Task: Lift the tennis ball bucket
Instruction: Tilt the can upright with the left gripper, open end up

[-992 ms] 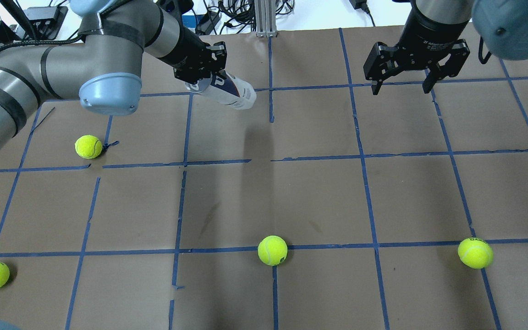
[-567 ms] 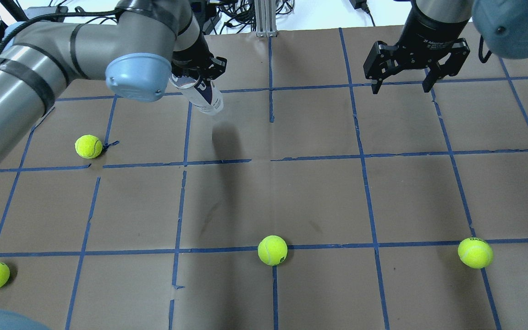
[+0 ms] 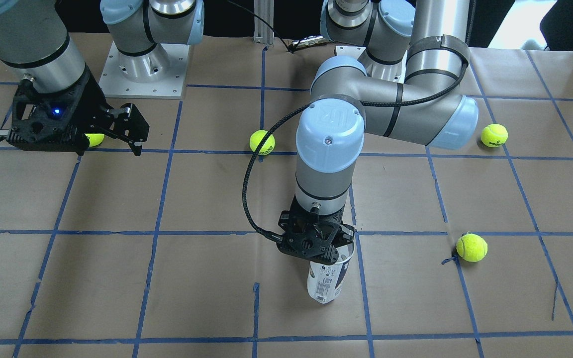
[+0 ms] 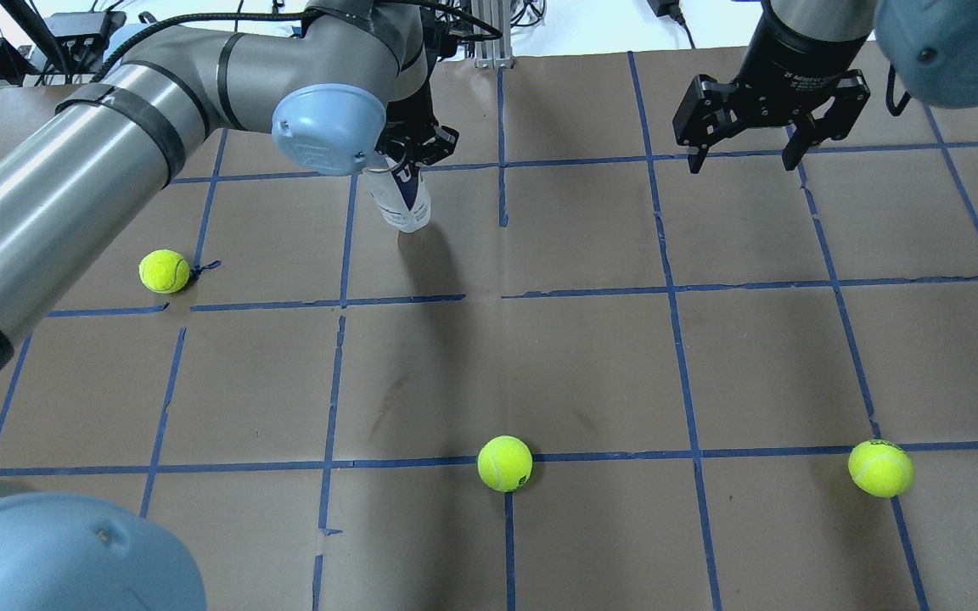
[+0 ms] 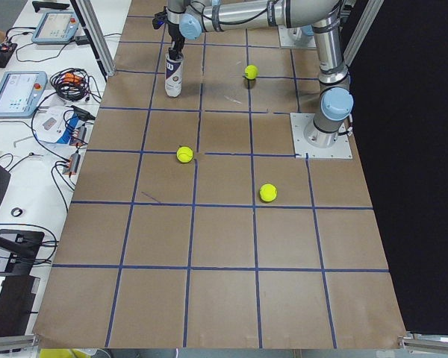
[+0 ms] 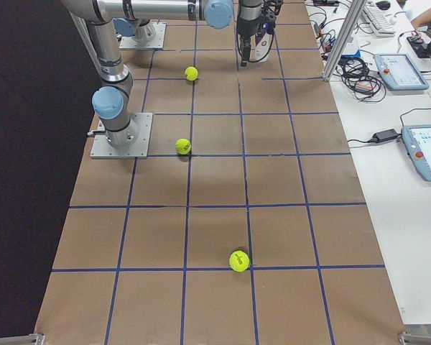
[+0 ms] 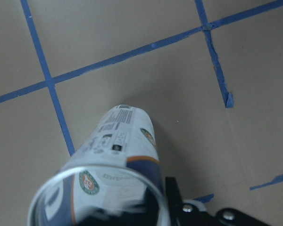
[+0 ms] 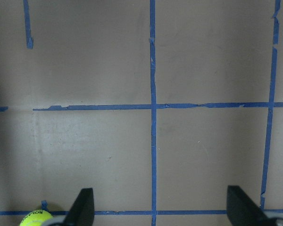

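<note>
Front: your left gripper (image 3: 316,244) is clamped on the tennis ball bucket (image 3: 327,281) at its top rim, can upright.
Overhead: right gripper (image 4: 744,161) spread wide, idle, well apart from it.
Left side: base at or barely off the table (image 5: 224,246), can't tell which; the can is being lowered.

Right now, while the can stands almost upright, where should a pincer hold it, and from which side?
Take the can at its top end, coming down from above, as the left pincer does. It is a slim cylinder, nearly upright, open mouth upward, so the top is reachable and narrow enough for two fingers.
</note>
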{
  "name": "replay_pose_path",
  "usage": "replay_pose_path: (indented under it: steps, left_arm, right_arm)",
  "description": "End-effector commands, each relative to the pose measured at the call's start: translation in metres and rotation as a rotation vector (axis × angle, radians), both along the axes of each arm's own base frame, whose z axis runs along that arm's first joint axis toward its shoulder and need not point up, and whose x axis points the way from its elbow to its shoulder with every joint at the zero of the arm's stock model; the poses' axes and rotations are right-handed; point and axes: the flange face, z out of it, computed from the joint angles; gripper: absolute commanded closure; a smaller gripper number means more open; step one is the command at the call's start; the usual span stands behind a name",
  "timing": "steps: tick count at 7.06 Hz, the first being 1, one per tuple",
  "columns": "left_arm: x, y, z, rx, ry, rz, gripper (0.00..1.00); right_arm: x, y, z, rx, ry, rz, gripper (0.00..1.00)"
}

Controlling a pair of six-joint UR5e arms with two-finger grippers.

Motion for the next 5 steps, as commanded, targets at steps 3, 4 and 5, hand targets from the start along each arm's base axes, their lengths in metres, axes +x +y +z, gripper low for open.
replay_pose_path:
  steps: [3, 4, 5]
  left_arm:
    - [-0.002, 0.000, 0.003, -0.005, 0.007, 0.001, 0.00]
    - [0.000, 0.007, 0.027, -0.035, 0.015, 0.003, 0.00]
    - [0.006, 0.022, 0.058, -0.059, 0.036, 0.007, 0.00]
  right_arm:
    - [0.000, 0.000, 0.001, -0.001, 0.002, 0.000, 0.00]
    - [0.000, 0.000, 0.001, -0.001, 0.002, 0.000, 0.00]
    - [0.001, 0.000, 0.001, -0.004, 0.003, 0.002, 0.00]
